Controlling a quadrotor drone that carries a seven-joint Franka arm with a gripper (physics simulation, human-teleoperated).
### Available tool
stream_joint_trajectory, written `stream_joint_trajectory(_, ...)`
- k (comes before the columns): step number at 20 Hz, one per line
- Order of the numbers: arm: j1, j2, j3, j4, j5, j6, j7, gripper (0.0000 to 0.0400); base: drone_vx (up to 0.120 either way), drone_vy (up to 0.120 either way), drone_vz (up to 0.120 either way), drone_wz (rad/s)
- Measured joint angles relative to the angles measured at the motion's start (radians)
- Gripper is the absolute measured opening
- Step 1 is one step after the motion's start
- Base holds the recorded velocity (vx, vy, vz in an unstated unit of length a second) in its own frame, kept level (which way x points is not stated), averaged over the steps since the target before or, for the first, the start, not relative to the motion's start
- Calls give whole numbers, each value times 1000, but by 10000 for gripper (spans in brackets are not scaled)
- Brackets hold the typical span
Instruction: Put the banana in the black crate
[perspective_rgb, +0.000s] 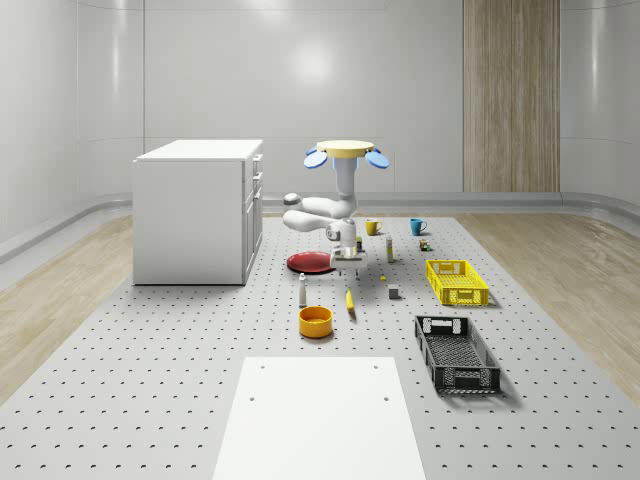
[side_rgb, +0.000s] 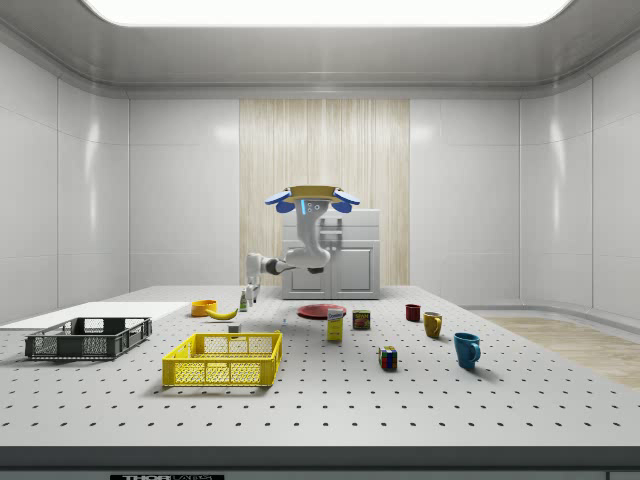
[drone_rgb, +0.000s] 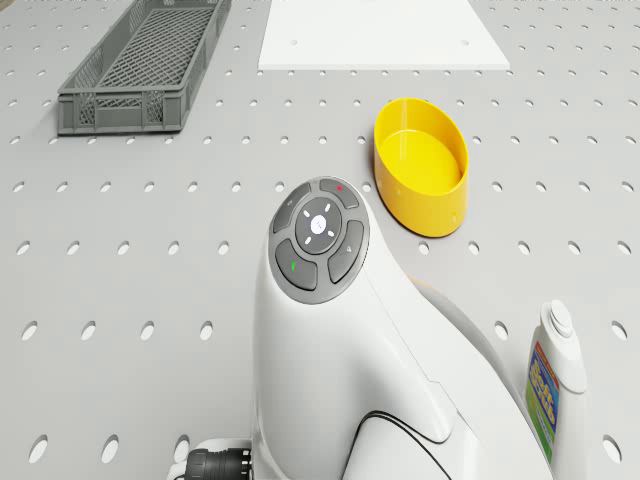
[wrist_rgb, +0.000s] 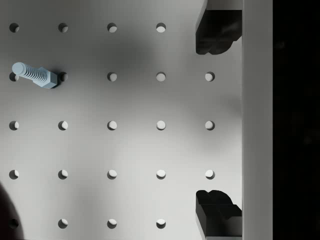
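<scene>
We are hovering the drone (perspective_rgb: 347, 151) above the table (perspective_rgb: 150, 380), over the area between the red plate (perspective_rgb: 309, 262) and the banana (perspective_rgb: 350, 300), with the arm (perspective_rgb: 322, 214) folded down beneath the rotors. The hand (perspective_rgb: 347, 258) is hanging just above the table surface, on the far side of the banana from the white panel (perspective_rgb: 320, 415). In the wrist view the hand (wrist_rgb: 218, 120) is showing its two fingertips (wrist_rgb: 216, 35) spread well apart, with bare perforated table and a small blue bolt (wrist_rgb: 34, 75) beneath them; we are holding nothing.

The banana is lying flat on the table, just beside the orange bowl (perspective_rgb: 315, 321) and near the white bottle (perspective_rgb: 302, 290). The black crate (perspective_rgb: 456, 353) is sitting well apart from the banana, next to the white panel, with the yellow crate (perspective_rgb: 457, 282) beyond it.

We are judging the current step to be the approach: the banana is not yet under the fingers, so the grasp is not yet begun. The next move calls for carrying the hand toward the banana until the fruit is lying between the spread fingers, aligning them across its narrow width, then descending and closing. We are noting the bowl and bottle as close neighbours to avoid during descent.
</scene>
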Motion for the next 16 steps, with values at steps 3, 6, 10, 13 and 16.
stream_joint_trajectory(3, 0, -2, 0, 0, 1, 2, 0, 400, 120, 0, 0, 0)
stream_joint_trajectory(6, -1, -5, 1, 0, 2, 4, 1, 400, 120, 0, 0, 0)
stream_joint_trajectory(10, -2, -7, 1, 0, 3, 7, 1, 400, 120, 0, 0, 0)
stream_joint_trajectory(13, -2, -9, 1, 0, 4, 9, 1, 400, 120, 0, 0, 0)
stream_joint_trajectory(16, -2, -11, 2, 0, 4, 11, 2, 400, 120, 0, -107, 0)
